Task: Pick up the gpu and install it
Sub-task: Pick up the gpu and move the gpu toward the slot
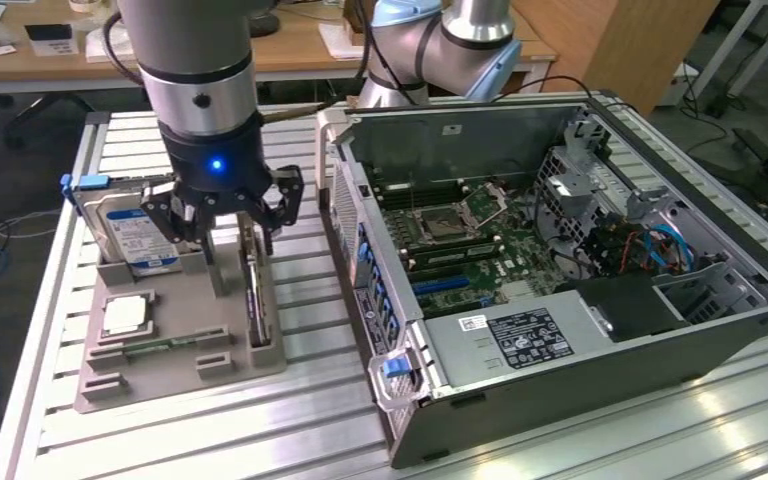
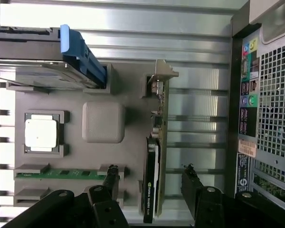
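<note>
At the exterior view's left, a silver hard drive with a blue-white label [image 1: 137,235] stands on edge in a grey moulded parts holder [image 1: 184,378], which rests on the slatted aluminium tabletop [image 1: 317,425]. In front of it in the holder lie a square silver processor chip [image 1: 124,315] and a narrow green memory stick [image 1: 157,347].

Next to the right, the thin dark blackish-green gpu card with a silvery metal end [image 1: 257,290] stands on its long edge in the holder's slot. The black claw [image 1: 233,235] hangs directly over it. In the wrist view the claw [image 2: 149,172] is spread wide, with one finger on each side of the gpu [image 2: 151,190] and neither touching it.

The step in hand looks like the grasp. It would go best with the card centred between the fingers, a straight descent, and the pinch taken on the flat faces near the middle, away from the metal end, so the card does not tilt in its slot.

Farthest right sits the open dark grey computer case [image 1: 598,385], with its green motherboard [image 1: 458,235] exposed.
</note>
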Available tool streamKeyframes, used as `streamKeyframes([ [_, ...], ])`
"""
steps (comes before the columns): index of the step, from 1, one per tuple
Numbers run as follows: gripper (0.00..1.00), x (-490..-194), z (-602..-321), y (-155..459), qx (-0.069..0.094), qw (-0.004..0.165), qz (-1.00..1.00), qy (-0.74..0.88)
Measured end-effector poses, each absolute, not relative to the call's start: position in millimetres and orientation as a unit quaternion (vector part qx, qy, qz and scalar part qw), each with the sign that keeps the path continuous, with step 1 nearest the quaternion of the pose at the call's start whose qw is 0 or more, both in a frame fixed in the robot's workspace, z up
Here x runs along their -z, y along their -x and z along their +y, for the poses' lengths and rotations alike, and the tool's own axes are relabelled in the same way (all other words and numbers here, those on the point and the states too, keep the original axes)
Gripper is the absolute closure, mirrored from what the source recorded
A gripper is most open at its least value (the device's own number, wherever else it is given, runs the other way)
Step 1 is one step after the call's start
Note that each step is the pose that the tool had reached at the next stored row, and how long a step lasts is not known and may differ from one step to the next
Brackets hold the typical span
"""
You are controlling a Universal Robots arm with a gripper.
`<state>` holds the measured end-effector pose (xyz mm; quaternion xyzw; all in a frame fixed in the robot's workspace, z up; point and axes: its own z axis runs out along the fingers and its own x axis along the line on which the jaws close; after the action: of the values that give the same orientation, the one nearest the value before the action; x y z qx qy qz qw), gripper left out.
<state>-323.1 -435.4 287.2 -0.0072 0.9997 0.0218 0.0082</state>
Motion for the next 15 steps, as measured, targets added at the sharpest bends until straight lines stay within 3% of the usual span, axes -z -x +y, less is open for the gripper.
streamKeyframes([
  [7,0.34,-277,-437,322,-0.022,0.008,1.000,0.005],
  [10,0.22,-272,-437,322,-0.022,0.008,1.000,0.005],
  [15,0.22,-265,-437,321,-0.022,0.008,1.000,0.005],
])
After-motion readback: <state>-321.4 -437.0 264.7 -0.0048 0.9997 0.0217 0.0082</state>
